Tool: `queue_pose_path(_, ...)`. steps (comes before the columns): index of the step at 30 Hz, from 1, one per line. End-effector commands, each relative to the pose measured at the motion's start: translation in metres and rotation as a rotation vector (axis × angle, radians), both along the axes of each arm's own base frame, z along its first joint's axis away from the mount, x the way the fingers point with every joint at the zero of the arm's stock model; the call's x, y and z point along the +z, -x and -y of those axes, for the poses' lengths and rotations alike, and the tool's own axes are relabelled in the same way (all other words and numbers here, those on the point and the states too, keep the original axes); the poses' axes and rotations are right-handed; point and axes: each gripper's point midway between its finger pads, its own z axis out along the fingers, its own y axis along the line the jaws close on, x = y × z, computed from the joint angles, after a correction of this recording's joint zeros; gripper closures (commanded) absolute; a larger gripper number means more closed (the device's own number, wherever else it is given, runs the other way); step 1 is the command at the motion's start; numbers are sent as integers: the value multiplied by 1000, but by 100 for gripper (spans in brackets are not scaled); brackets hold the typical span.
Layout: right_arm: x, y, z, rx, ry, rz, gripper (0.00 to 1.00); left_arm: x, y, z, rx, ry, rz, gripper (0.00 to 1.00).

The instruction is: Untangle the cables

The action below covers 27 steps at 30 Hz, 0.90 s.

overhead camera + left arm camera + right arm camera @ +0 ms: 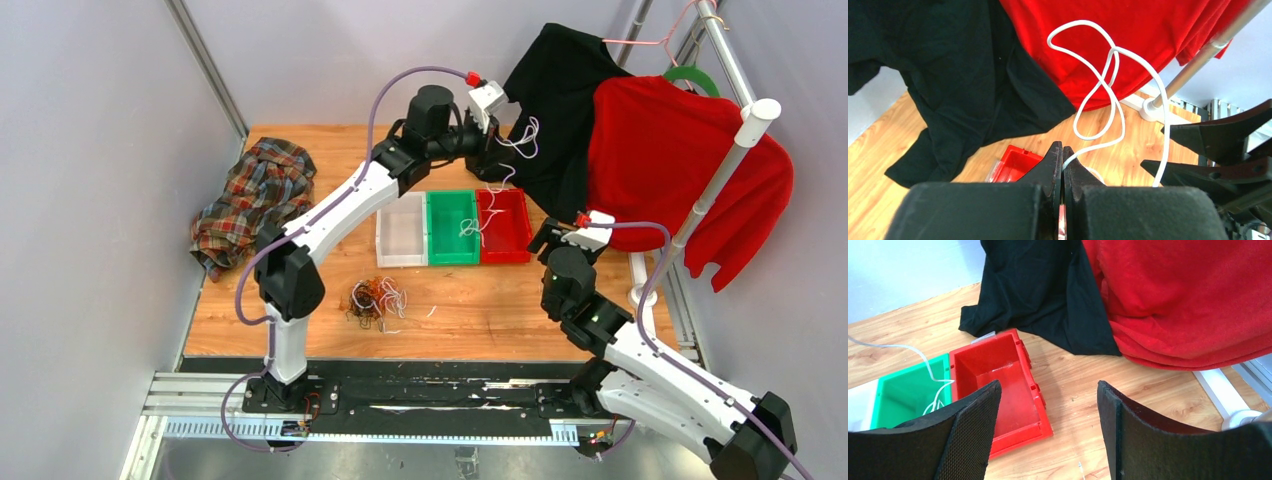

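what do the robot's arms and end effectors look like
The left arm and right arm have white shells, black joints and a purple cable each, with a red plug at the wrist. The left end effector has smooth black tapered fingers; the right end effector has broad black mesh-textured pads.

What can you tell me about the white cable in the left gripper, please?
The white cable is thin, smooth and flexible, seemingly plastic-coated. The left gripper is shut on it, holding it up in the air. Beyond the grip it curls into loose crossing loops, then a length hangs down and appears to end in the green bin.
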Motion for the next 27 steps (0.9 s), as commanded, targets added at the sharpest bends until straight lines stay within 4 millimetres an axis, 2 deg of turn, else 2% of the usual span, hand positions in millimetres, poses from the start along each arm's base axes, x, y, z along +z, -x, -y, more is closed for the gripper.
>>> queue_pose_path(1,-10,0,12,-53,-18,-8,30,13,-6,15,-9,54,22,100)
queue_pose_path(8,-20,-5,9,-42,-18,-34,31,23,-11,20,-6,87,41,100)
queue_pose_path(14,-17,-7,7,-27,-37,-28,31,63,-3,14,-8,148,89,100)
queue_pose_path(17,-14,-8,7,-19,-45,-22,31,74,1,10,-4,162,105,100)
queue_pose_path(21,-14,-7,8,-20,-52,-23,32,64,-1,10,4,146,90,100)
queue_pose_path(27,-19,-4,12,-29,-57,-27,32,16,-13,15,14,63,77,100)
